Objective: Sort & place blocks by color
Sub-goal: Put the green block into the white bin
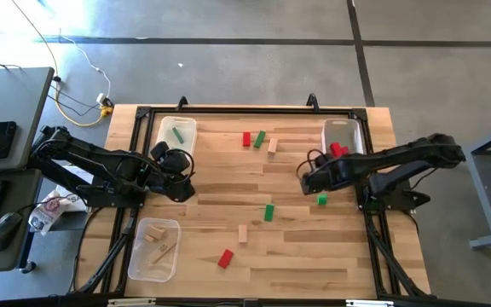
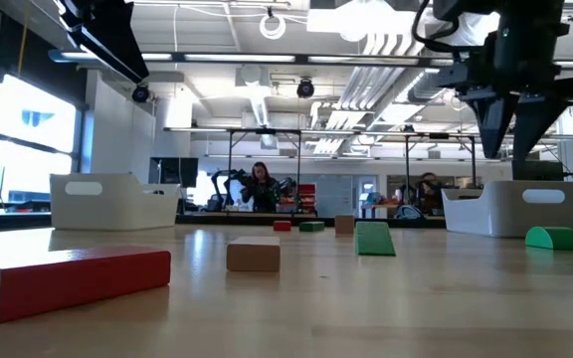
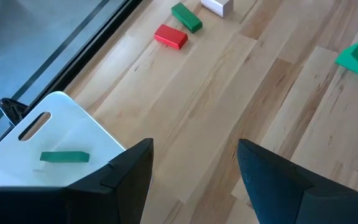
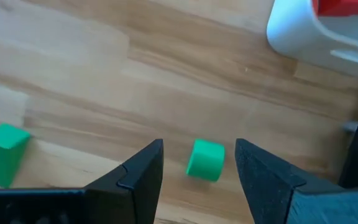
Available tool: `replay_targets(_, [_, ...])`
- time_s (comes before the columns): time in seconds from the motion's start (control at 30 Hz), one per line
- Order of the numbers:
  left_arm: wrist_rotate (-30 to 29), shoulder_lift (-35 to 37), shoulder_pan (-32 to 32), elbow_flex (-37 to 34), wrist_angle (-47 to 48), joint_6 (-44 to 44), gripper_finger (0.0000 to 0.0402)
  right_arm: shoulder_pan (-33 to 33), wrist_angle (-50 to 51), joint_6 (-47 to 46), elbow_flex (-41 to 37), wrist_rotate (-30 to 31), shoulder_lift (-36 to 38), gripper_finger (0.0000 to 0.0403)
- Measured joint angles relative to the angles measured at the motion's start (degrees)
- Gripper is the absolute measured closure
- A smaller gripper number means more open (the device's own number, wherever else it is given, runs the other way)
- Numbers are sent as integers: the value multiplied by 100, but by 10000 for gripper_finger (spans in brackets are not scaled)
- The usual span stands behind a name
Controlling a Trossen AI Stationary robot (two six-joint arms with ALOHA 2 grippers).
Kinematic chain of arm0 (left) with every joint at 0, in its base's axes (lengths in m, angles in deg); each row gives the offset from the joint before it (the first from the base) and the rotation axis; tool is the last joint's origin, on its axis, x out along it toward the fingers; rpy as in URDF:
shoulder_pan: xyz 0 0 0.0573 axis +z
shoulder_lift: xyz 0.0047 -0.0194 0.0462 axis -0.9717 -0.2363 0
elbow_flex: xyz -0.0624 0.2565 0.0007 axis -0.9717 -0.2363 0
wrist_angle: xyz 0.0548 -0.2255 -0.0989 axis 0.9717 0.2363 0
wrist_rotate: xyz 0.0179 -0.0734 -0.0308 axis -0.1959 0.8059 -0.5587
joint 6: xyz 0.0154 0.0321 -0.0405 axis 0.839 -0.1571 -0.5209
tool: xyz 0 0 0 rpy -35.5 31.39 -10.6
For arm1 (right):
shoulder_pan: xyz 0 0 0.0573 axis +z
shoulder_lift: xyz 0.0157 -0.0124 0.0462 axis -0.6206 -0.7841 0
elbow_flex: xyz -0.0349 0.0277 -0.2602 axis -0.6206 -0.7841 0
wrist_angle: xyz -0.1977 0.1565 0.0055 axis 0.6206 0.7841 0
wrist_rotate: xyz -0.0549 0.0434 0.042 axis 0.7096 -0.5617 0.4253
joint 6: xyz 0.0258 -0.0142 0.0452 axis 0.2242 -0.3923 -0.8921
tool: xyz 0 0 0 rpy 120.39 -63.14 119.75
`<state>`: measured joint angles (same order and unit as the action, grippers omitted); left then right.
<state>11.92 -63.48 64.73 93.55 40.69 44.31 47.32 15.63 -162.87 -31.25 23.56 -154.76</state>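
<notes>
Hovering my right tool [image 4: 199, 165] partly open and empty above a green block [image 4: 205, 160] on the table [image 1: 314, 256], I count few blocks binned, about seven loose. My left tool [image 3: 194, 171], open and empty, waits beside the green bin [image 1: 167, 128].

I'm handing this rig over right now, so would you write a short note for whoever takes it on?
Right gripper: open, empty, above the small green block near the right bin.
Left gripper: open, empty, beside the far left bin.
Done: one green block in the far left bin, red pieces in the right bin, plain wood pieces in the near left bin.
Left on the table: a red, a green and a plain block at the far side; a green, a plain and a red block nearer the middle; plus the small green one.
</notes>
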Motion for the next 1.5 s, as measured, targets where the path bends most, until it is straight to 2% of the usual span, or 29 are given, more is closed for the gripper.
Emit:
replay_targets(0.37, [0, -2, 1, 0, 0, 0, 183, 466, 66, -311, 0, -342, -962, 219])
replay_targets(0.57, [0, -2, 1, 0, 0, 0, 183, 601, -17, -145, 0, -710, -1104, 219])
replay_targets(0.7, [0, -2, -1, 0, 0, 0, 183, 697, -38, -208, -1, -707, -1104, 219])
replay_targets(1.2, [0, -9, -1, 0, 0, 0, 183, 1712, -114, -1536, -1, 223, -1104, 219])
replay_targets(1.5, [-33, -11, 0, 0, 0, 0, 183, 2460, 1085, -3148, -2, 749, -1104, 219])
